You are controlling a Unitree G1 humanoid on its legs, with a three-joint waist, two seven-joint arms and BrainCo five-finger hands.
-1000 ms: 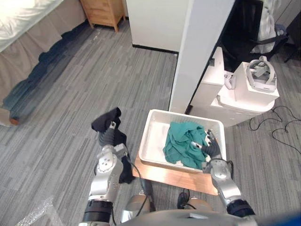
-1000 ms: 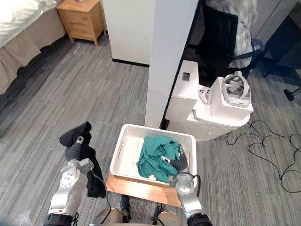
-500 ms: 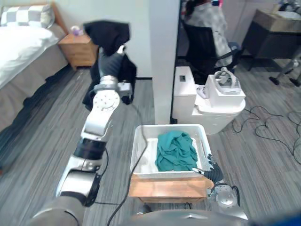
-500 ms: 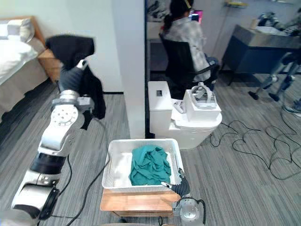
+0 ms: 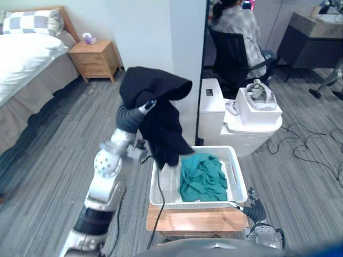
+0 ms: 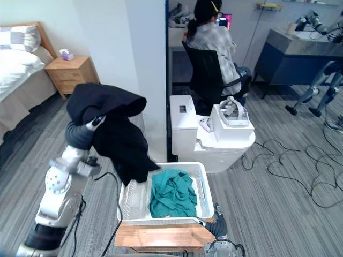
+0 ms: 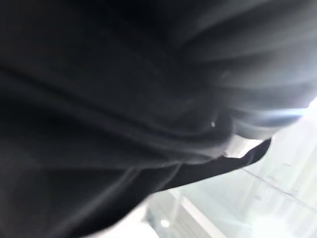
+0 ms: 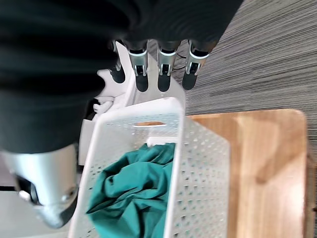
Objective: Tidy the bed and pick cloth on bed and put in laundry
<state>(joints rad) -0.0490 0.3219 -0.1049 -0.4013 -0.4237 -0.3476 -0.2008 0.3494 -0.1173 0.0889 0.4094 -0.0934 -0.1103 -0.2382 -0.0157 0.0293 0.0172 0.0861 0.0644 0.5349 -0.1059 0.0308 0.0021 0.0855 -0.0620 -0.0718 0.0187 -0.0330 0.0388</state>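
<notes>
Left eye view shows me the black garment [image 5: 156, 101] draped over my raised left hand [image 5: 144, 108], hanging above the white laundry basket [image 5: 240, 181] holding a teal cloth [image 5: 202, 179]. That hand grips it. Right hand [image 8: 163, 67] is straight-fingered by the basket's corner.

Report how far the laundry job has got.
Done: a teal crumpled cloth lies in the white perforated plastic basket. In hand: a black garment hangs draped over the left hand, its lower end over the basket's left side; the right hand is open by the basket's near corner. Left: drop the black garment in.
</notes>
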